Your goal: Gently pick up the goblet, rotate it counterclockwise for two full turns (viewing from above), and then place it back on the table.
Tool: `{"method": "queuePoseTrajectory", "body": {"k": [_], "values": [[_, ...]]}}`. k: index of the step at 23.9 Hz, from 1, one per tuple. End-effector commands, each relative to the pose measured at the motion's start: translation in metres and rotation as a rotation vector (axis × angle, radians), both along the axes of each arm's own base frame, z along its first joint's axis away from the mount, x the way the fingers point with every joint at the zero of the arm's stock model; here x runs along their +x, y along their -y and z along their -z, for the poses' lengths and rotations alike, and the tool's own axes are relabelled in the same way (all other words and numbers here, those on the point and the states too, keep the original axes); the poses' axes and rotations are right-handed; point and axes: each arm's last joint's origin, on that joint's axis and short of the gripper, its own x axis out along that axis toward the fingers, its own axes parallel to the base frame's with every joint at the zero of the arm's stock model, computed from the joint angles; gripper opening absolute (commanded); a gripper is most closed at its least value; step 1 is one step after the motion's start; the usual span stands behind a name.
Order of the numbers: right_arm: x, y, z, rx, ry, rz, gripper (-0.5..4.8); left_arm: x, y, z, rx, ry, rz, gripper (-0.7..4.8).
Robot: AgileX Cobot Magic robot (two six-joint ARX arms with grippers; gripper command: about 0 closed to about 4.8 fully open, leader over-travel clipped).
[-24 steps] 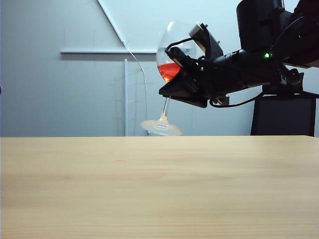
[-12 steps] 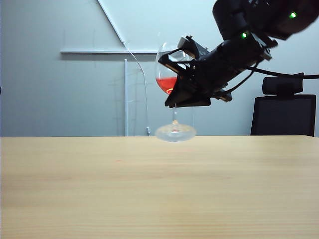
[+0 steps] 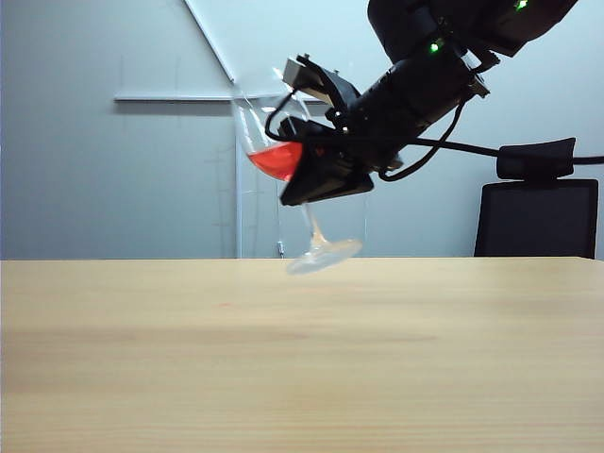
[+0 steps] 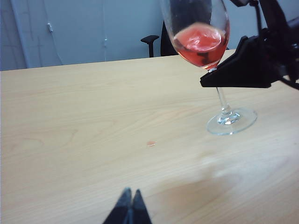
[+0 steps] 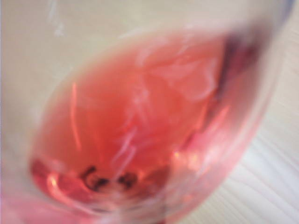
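Holding the goblet [image 3: 283, 160] aloft, the right gripper [image 3: 316, 175] is clamped on the stem just below its bowl.
Goblet tilted, red liquid inside, foot clear above the table [image 3: 302, 359] near its far edge; left gripper [image 4: 128, 210] closed, empty, low over the tabletop.

The table [image 3: 302, 359] in front of me is a wide, pale tan top with a light wood grain that runs across it in long, faint bands. In the exterior view its far edge lies straight and level against the grey wall behind. From my left wrist the table [image 4: 70, 116] fills most of the picture, matte and evenly lit, with a soft, blurred shadow [image 4: 210, 182] on the wood. The only thing I see lying directly on it is a small reddish spot [image 4: 151, 143], a faint pink fleck [image 3: 225, 304] from the exterior view. A blurred strip of the same pale wood [image 5: 271, 186] shows from my right wrist.
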Motion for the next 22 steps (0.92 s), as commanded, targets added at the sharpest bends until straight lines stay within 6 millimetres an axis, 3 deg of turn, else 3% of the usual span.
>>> {"method": "queuePoseTrajectory", "body": {"k": [1,12,17,22], "values": [[-0.002,-0.008,-0.014,0.066,0.092,-0.143,-0.05,0.0,0.0,-0.003,-0.007,0.014,0.005,-0.05],[-0.022,-0.004,-0.011,0.175,0.129,-0.316,-0.05,0.0,0.0,-0.003,-0.007,0.014,0.005,-0.05],[-0.045,0.011,-0.017,0.312,0.242,-0.285,-0.05,0.0,0.0,-0.003,-0.007,0.014,0.005,-0.05],[-0.06,0.024,-0.016,0.478,0.32,-0.138,-0.05,0.0,0.0,-0.003,-0.007,0.014,0.005,-0.05]]}}
